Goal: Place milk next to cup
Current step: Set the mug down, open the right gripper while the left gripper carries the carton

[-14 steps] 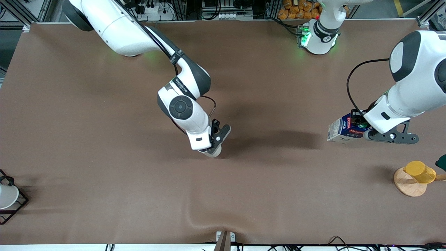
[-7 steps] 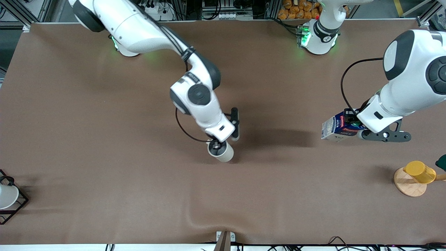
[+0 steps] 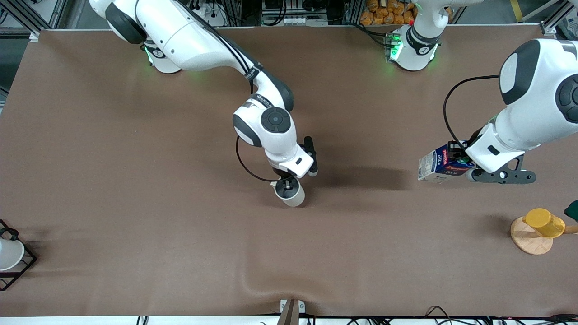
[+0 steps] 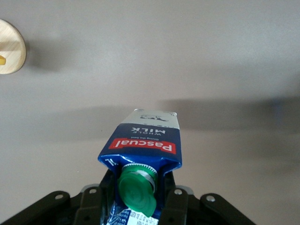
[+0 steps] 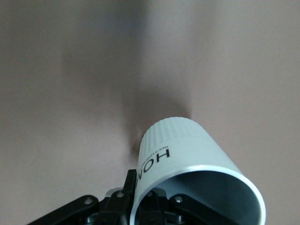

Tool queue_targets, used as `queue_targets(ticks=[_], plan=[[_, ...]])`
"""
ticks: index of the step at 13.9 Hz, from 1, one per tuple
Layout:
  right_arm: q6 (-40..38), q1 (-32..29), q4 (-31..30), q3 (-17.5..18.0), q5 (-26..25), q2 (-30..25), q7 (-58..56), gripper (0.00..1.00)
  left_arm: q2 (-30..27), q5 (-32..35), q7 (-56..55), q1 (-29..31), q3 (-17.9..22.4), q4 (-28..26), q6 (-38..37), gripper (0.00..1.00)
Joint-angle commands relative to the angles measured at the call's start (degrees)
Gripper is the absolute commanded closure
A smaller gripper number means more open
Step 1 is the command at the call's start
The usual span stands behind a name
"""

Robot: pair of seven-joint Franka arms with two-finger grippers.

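The cup, a cream-beige ribbed mug, is at the middle of the table, tilted. My right gripper is shut on its rim, one finger inside and one outside. In the right wrist view the cup fills the lower part, held by my right gripper; I cannot tell whether it touches the table. My left gripper is shut on the milk, a dark blue carton with a green cap, held tilted in the air over the left arm's end of the table. In the left wrist view my left gripper clamps the milk at its top.
A yellow cup sits on a round wooden base near the left arm's end, nearer the camera than the milk; the base also shows in the left wrist view. A white cup in a black wire rack stands at the right arm's end.
My right arm has swung and turned its wrist, carrying the cup a little toward the left arm's end. My left gripper with the milk has shifted slightly.
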Motion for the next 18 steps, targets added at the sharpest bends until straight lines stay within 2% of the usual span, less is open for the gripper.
queue_targets(ticks=[1,2,3,4,6,10,12,13,15,18], plan=[[-0.1,0.7,-1.4,0.7,-1.2,-0.2,0.1,0.90,0.1,-0.8,-0.8,0.3,-0.1,0.5,-1.0,0.56],[0.2,1.3,-1.5,0.7,-1.4,-0.2,0.1,0.82,0.1,-0.8,-0.8,0.4,0.0,0.5,-1.0,0.56],[0.2,1.7,-1.5,0.7,-2.1,-0.2,0.1,0.59,0.1,-0.7,-0.8,0.4,0.1,0.5,-1.0,0.56],[0.5,1.9,-1.5,0.7,-3.9,-0.2,-0.3,0.02,0.1,-0.7,-0.8,0.3,0.1,0.5,-1.0,0.56],[0.4,1.9,-1.5,0.8,-5.7,-0.2,-0.6,0.00,0.1,-0.7,-0.8,0.4,0.2,0.5,-1.0,0.56],[0.3,1.1,-1.2,1.3,-5.4,-0.9,-0.5,0.00,0.1,-0.8,-4.4,-0.4,-0.4,0.5,-1.0,0.56],[0.2,0.5,-1.1,1.5,-4.7,-2.1,-0.3,0.00,0.1,-0.9,-5.9,-0.6,-2.8,0.5,-1.0,0.56],[-0.1,0.2,-1.0,1.5,-3.4,-2.9,-0.2,0.00,0.2,-0.8,-7.2,-0.6,-4.1,0.6,-1.0,0.56],[-0.7,-1.5,-1.3,1.6,2.5,-5.4,-0.4,0.00,0.5,-0.6,-11.2,-1.1,-7.3,0.6,-1.0,0.56],[-7.6,-2.8,-1.4,1.5,4.2,-10.7,0.3,0.00,2.2,-0.3,-18.2,-5.4,-8.5,0.6,-0.9,0.56]])
